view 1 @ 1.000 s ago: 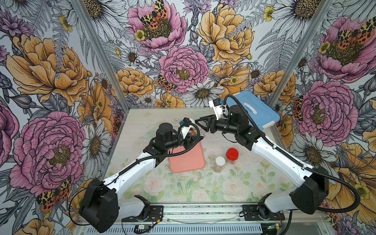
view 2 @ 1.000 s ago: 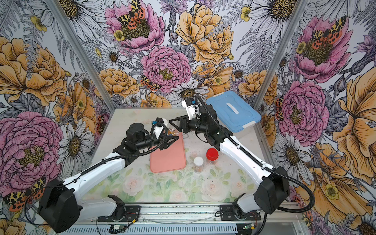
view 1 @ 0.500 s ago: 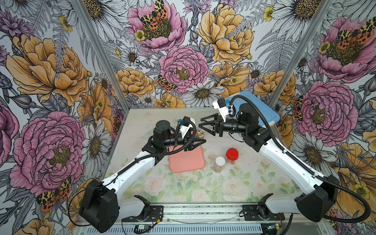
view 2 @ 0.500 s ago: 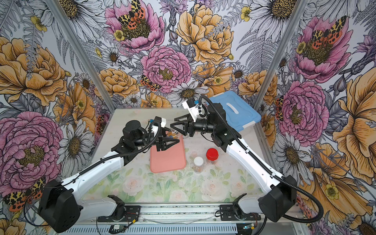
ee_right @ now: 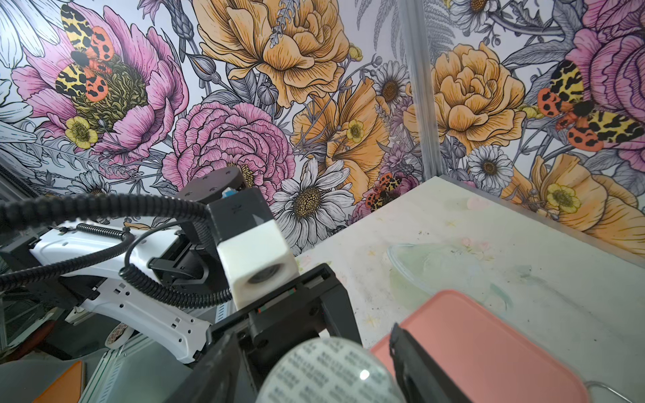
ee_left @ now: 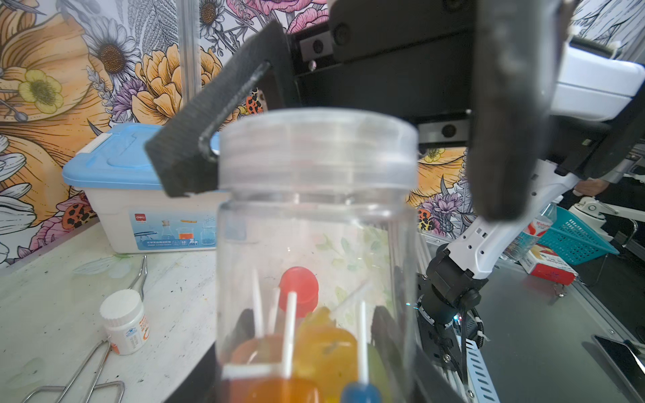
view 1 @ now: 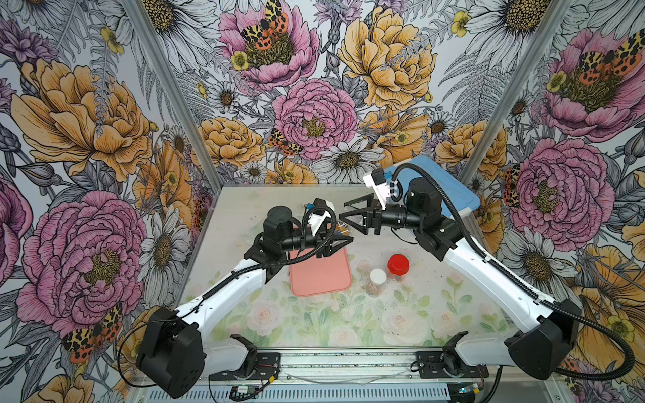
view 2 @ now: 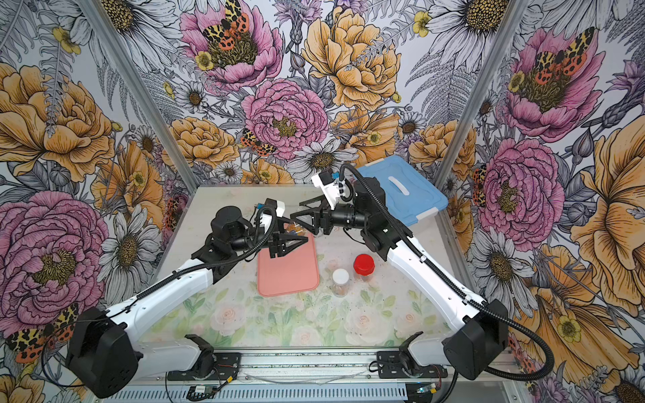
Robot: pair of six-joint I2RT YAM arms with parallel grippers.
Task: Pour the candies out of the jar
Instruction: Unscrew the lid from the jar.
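Pouring not begun: left gripper [view 1: 343,237] clamps the jar [ee_left: 316,244] near the pink tray [view 1: 319,272], candies [ee_left: 307,356] inside, clear lid [ee_left: 317,146] apparently on. Right gripper [view 1: 343,211] fingers stand spread, flanking the lid.

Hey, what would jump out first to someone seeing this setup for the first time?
The loud floral walls all around grab the eye first. Then the two arms meeting over the far edge of the pink tray: the left gripper holds a clear jar of candies, the right gripper open at its lid.
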